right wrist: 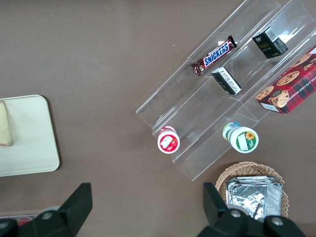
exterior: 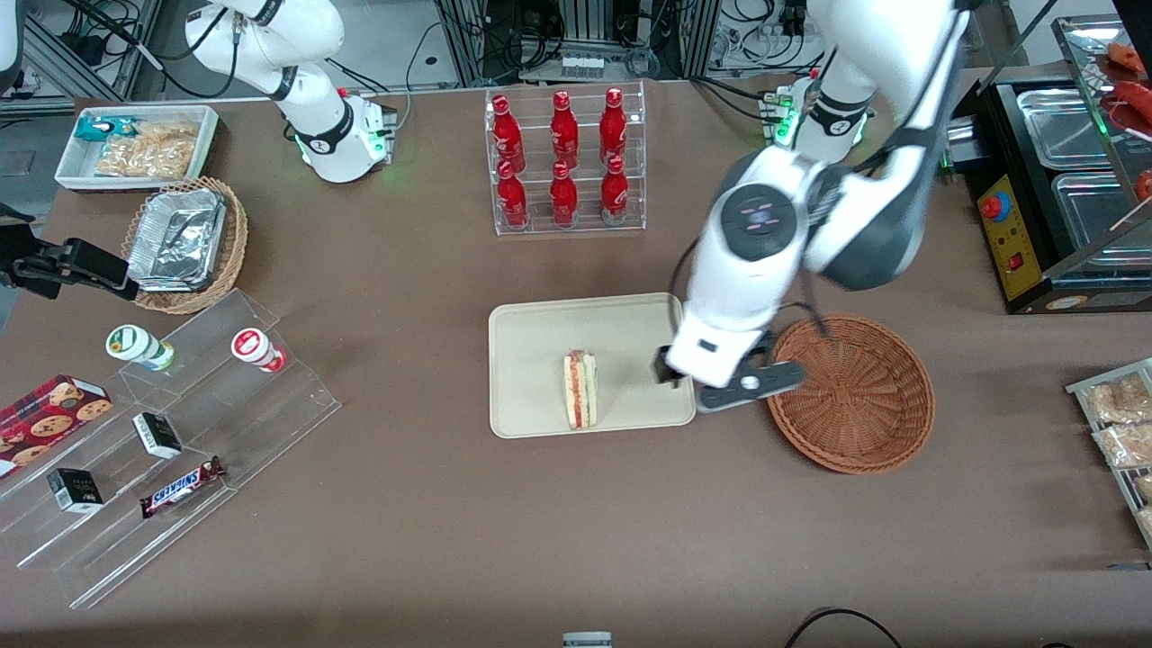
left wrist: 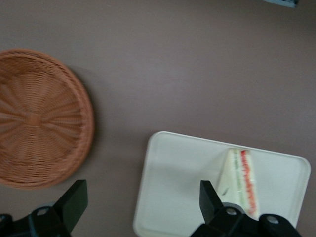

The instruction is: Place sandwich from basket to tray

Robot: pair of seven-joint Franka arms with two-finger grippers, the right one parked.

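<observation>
**Q:** Taking the tray (exterior: 540,333) as the landmark, what lies toward the parked arm's end of the tabletop (exterior: 432,540)?

**A:** A clear stepped display stand (exterior: 180,450) carrying two small yoghurt-type cups (exterior: 139,347), a Snickers bar (exterior: 180,487), two small dark boxes (exterior: 157,435) and a red cookie box (exterior: 49,410). Farther from the front camera than the stand are a light wicker basket with foil containers (exterior: 184,243) and a white bin of snacks (exterior: 135,146).

**Q:** And the tray itself?

**A:** A cream rectangle with rounded corners, flat on the tabletop. The sandwich (exterior: 580,389) lies on it, on the half nearer the front camera, its red and green filling layers visible along one edge. In the left wrist view the same wedge (left wrist: 240,180) rests on the tray (left wrist: 173,187), clear of the rim. A clear rack of red bottles (exterior: 563,157) stands farther from the front camera than the tray.

**Q:** Where is the gripper?

**A:** The gripper (exterior: 711,378) hangs above the tray's edge on the working arm's side, between the sandwich and the basket (exterior: 855,391). Its jaws are spread wide and hold nothing; in the left wrist view one fingertip (left wrist: 74,200) shows near the basket (left wrist: 39,118), the other beside the sandwich.

**Q:** And the basket?

**A:** Reddish-brown, round and shallow, just beside the tray toward the working arm's end, with only bare weave showing inside.
</observation>
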